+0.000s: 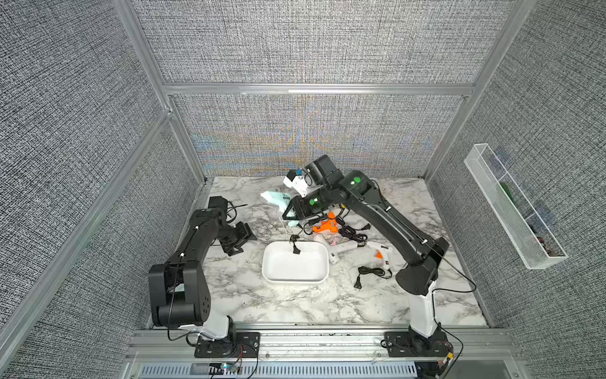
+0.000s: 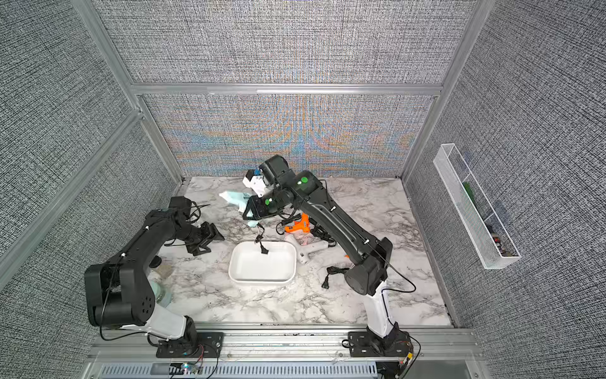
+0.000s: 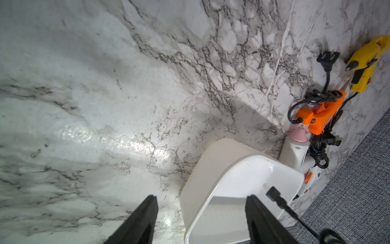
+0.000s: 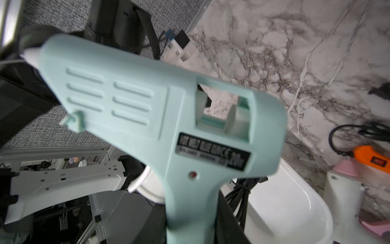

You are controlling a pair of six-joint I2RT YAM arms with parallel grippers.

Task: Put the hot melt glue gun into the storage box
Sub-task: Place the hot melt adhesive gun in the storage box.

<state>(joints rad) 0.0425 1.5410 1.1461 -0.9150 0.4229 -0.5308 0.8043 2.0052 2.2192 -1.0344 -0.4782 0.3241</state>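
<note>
Overhead, a white marble-patterned tabletop (image 1: 295, 305) sits inside grey fabric walls. Two black robot arms rise from its near edge. The right arm (image 1: 387, 223) reaches far across toward the back wall, while the left arm (image 1: 193, 242) bends low over the left side of the table. A long white wire-mesh tray (image 1: 515, 210) hangs on the right wall.

Near the middle of the table lies the storage box (image 1: 288, 265), a shallow white tub with rounded corners; in both top views its floor shows bare white (image 2: 262, 269).

The mint-green glue gun (image 4: 147, 116) is held off the table. In a top view it appears beyond the box's far left corner (image 1: 273, 198), nozzle pointing left. The right gripper (image 4: 190, 230) is closed around the gun's handle, a dark finger pressing each side.

The left gripper (image 3: 202, 217) hovers beside the box's left end, jaws spread wide with nothing between them.

Other guns lie to the right of the box: an orange glue gun (image 1: 324, 226), a white glue gun (image 1: 341, 249) touching the box's far right corner, a white glue gun with an orange trigger (image 1: 380, 251), and, in the left wrist view, a yellow glue gun (image 3: 367, 63).

The held gun's black cord (image 1: 293, 238) hangs down, its plug (image 1: 296, 251) dangling over the box; whether it touches the floor is unclear.
</note>
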